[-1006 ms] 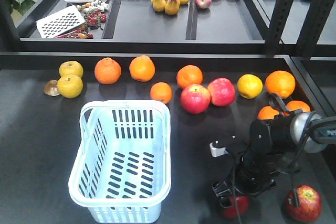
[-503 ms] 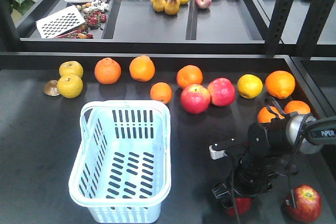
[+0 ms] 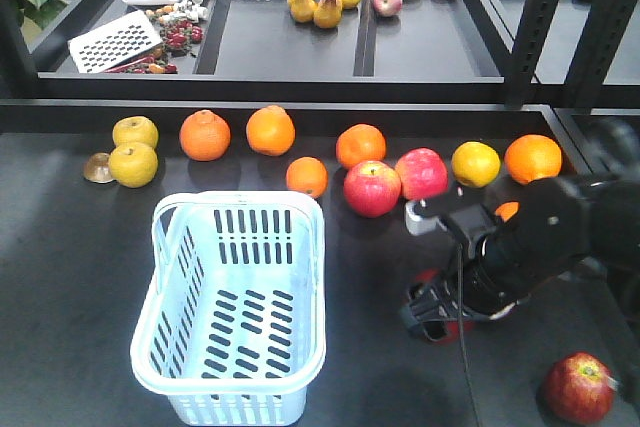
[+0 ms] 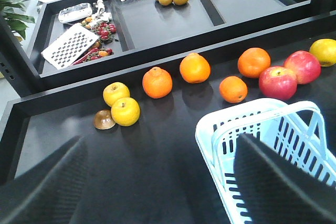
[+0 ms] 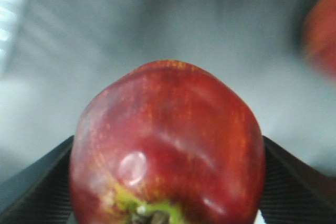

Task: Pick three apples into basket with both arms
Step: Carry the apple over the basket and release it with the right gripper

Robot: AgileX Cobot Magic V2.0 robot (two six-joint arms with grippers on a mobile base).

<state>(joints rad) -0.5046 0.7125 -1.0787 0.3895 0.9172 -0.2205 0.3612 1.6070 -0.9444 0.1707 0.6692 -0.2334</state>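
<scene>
Above the black table, my right gripper is clamped on one apple, right of the basket and clear of it. A second apple lies near-right. My left gripper gapes wide.
</scene>
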